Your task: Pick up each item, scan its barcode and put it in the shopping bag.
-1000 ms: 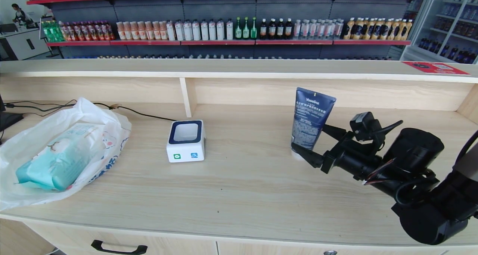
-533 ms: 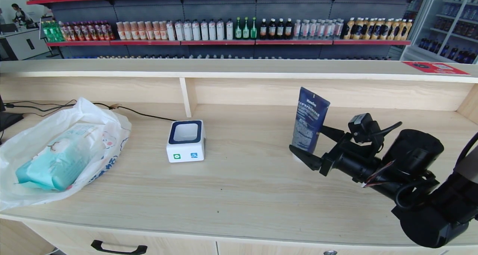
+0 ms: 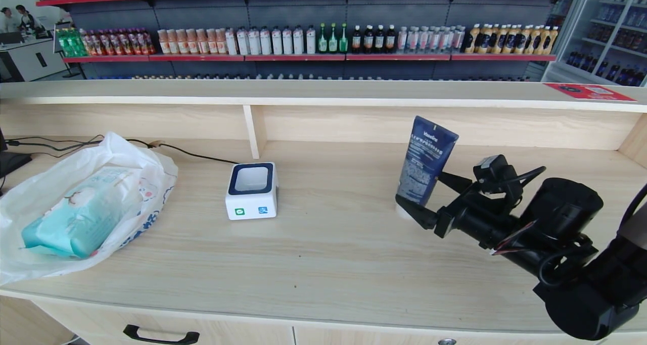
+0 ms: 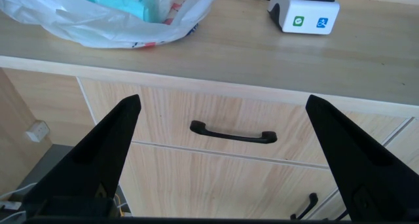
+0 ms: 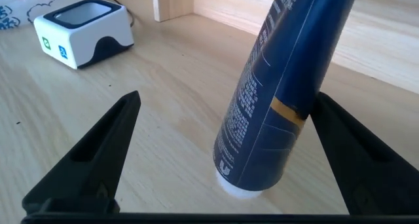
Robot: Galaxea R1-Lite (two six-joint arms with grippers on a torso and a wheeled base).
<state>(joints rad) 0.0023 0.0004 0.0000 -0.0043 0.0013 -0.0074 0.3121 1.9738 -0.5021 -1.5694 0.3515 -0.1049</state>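
Tube (image 3: 429, 153) of blue plastic stands cap-down on the counter (image 3: 323, 244), leaning a little, between the wide-spread fingers of the right hand (image 3: 420, 188), one of them touching it. Scanner (image 3: 251, 191) and shopping bag (image 3: 121, 148) lie well to its left.

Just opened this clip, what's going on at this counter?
The robot's right hand sits open around a dark blue tube that stands, leaning a little, on the counter; the jaws have not closed on it. The white scanner is mid-counter, and the shopping bag at the left already holds a teal pack. The left hand hangs open below the counter edge, in front of a drawer.
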